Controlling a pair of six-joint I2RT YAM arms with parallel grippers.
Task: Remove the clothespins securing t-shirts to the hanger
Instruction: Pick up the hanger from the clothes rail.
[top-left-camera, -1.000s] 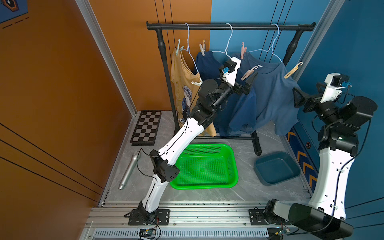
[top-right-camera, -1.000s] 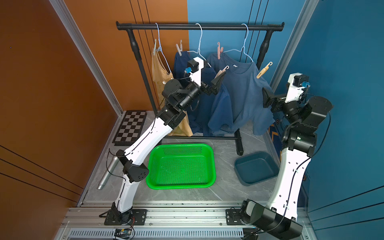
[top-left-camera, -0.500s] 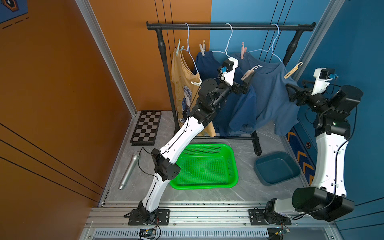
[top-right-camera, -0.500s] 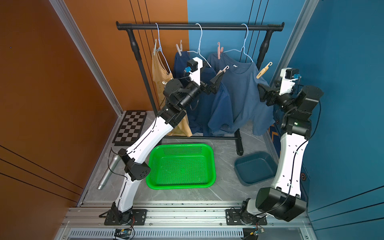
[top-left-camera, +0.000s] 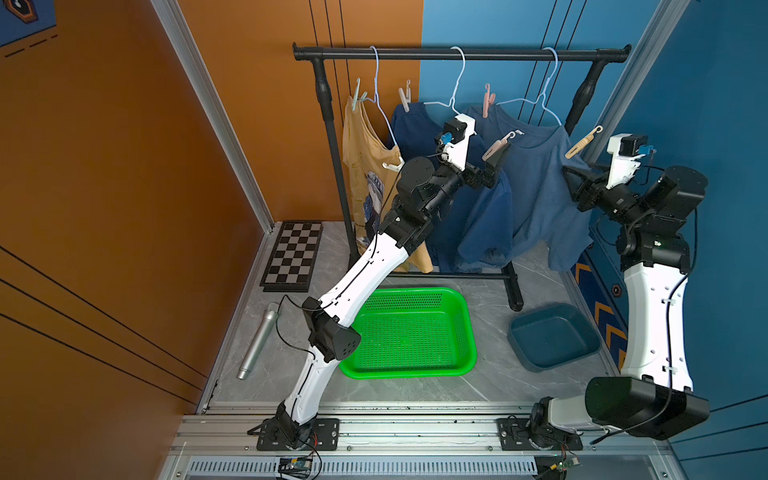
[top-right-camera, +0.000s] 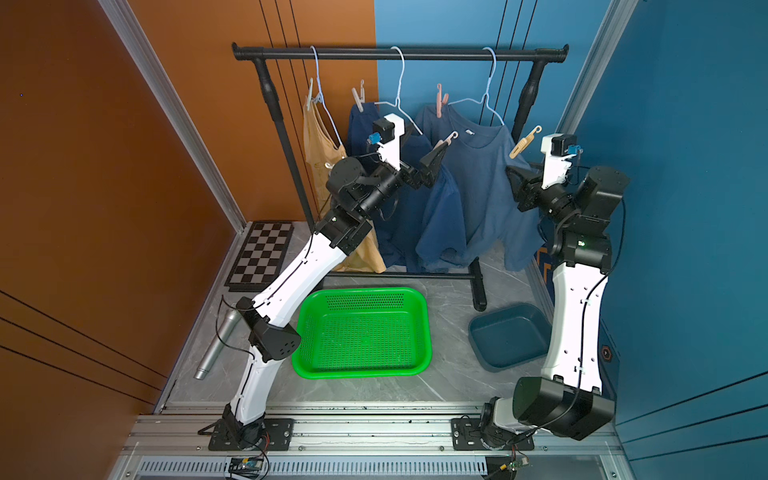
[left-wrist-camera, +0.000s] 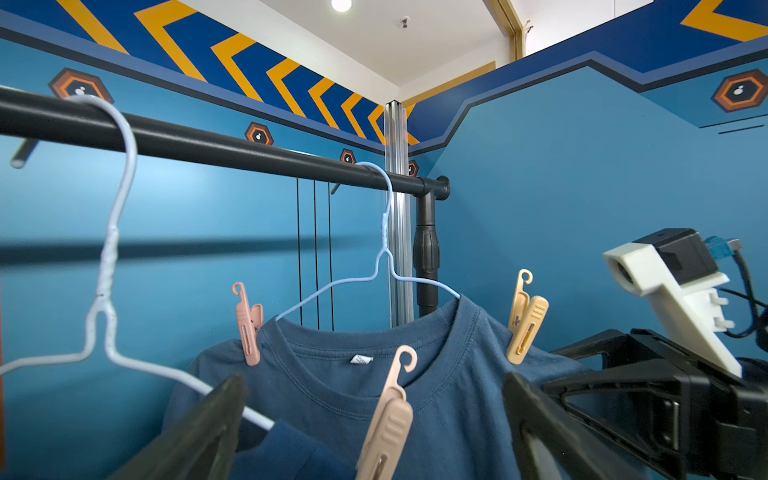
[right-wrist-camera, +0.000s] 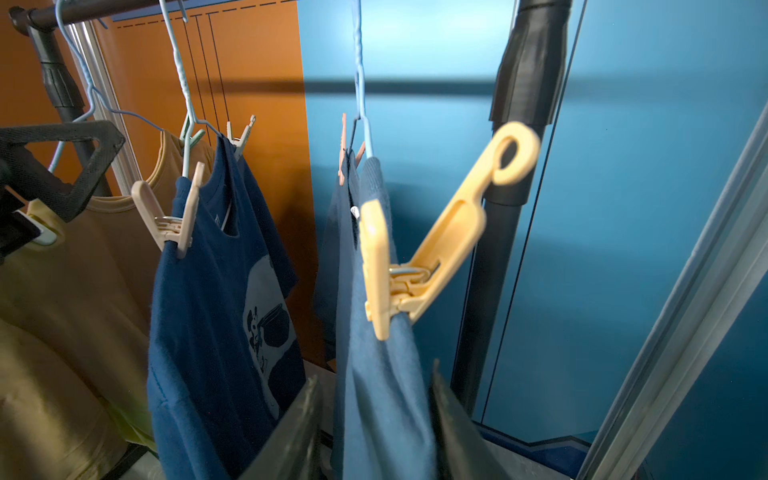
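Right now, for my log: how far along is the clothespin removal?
Done: nothing; six clothespins grip the shirts, green basket holds none. In hand: open left claw brackets the beige pin; right claw straddles the slate shirt near the yellow pin. Left: all six.

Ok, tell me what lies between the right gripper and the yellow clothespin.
Only slate-blue t-shirt fabric hangs between yellow clothespin and right gripper, in the right wrist view.

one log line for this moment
left gripper: open, flanking cream clothespin | right gripper: astride slate-blue t-shirt below yellow clothespin, grip unclear | both pins clipped on
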